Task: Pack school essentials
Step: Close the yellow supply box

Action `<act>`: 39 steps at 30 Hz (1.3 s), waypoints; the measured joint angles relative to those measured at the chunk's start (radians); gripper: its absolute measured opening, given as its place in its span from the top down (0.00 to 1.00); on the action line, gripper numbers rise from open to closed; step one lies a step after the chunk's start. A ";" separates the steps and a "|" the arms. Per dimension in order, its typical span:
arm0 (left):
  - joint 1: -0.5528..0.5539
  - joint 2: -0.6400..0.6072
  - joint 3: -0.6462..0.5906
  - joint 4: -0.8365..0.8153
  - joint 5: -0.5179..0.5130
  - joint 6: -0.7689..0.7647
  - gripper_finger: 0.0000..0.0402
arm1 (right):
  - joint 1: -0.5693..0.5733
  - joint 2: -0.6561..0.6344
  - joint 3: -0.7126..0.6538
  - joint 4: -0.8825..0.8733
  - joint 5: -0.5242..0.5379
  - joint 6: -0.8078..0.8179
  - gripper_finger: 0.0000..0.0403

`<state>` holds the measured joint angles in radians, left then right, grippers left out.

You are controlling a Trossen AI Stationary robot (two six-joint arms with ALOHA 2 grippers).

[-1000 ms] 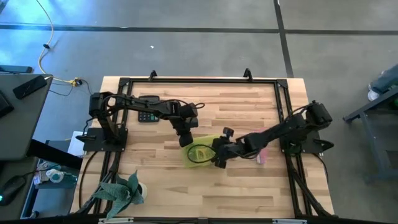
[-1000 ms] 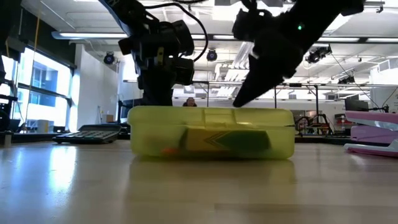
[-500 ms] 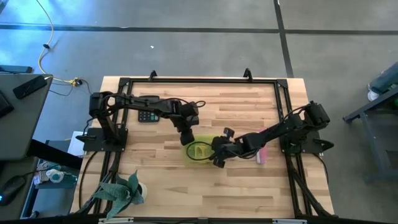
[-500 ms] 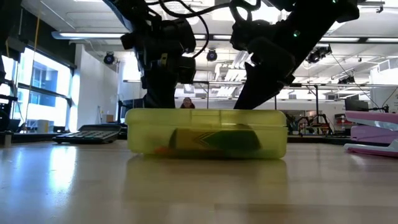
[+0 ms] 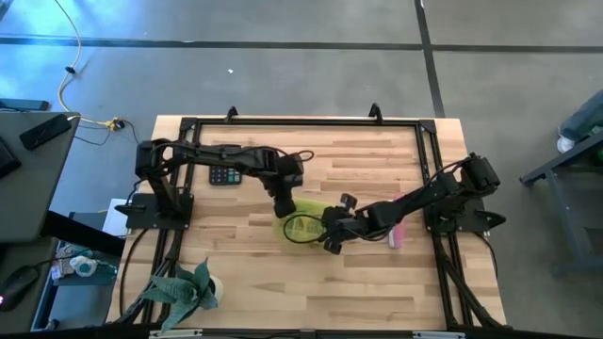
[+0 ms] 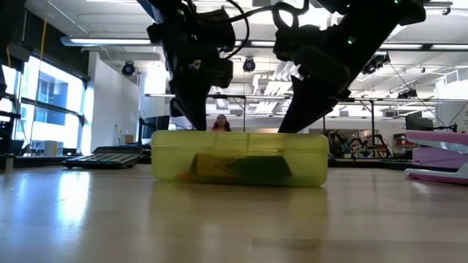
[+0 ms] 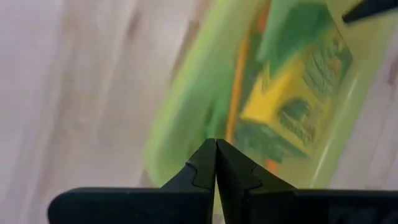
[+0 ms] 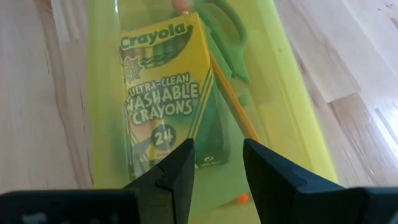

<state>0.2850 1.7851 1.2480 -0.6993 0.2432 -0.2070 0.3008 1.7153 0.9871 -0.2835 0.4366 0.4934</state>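
Two dark arms meet over a translucent yellow-green hinged plastic case [image 5: 303,227] near mid-table. Going left to right in the high view: a green cloth-like plant piece [image 5: 184,288] lies at the table's front left corner, w/ a dark calculator [image 5: 222,177] farther back, beside the left arm. Left gripper [image 5: 285,204] sits at the case's back-left edge; its fingers [image 7: 216,168] are pressed fully together, nothing between them, tips pointing at the case's rim in the left wrist view. Can't tell if they touch the plastic.

Case lies flat on the wood, lid down. Through the plastic: a yellow-and-green cardboard crayon box [image 8: 165,99], green-handled scissors [image 8: 225,37] just beside it, and an orange pencil [image 8: 233,115] running along the box's edge. In the low view the box shows as a yellow-green block [image 6: 238,166] inside.

Right gripper [image 5: 330,240] is at the case's front-right side, jaws partly apart over the lid, w/ the crayon box in line between them; can't tell if it has hold of the case. Farther right, a pink stapler-like item [image 5: 396,235] lies near the right arm, well apart from the case.
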 joint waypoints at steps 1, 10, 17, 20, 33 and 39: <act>-0.009 0.000 0.000 -0.011 0.000 0.000 1.00 | 0.000 0.000 0.000 -0.003 0.000 0.002 0.68; -0.115 0.000 -0.003 -0.027 -0.057 -0.010 1.00 | -0.017 0.000 0.000 -0.031 0.019 0.004 0.68; -0.166 0.000 -0.035 -0.026 -0.133 -0.052 1.00 | -0.017 0.000 0.000 -0.040 0.018 -0.001 0.68; -0.179 -0.002 -0.037 -0.025 -0.159 -0.056 1.00 | -0.017 0.000 0.000 -0.041 0.019 -0.001 0.68; -0.200 0.004 -0.037 -0.012 -0.154 -0.105 1.00 | -0.023 0.000 0.000 -0.045 0.030 -0.004 0.68; -0.207 0.004 -0.037 -0.013 -0.155 -0.105 1.00 | -0.025 0.000 0.000 -0.045 0.032 -0.018 0.68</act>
<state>0.0776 1.7893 1.2106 -0.7120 0.0883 -0.3122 0.2760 1.7153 0.9871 -0.3283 0.4683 0.4759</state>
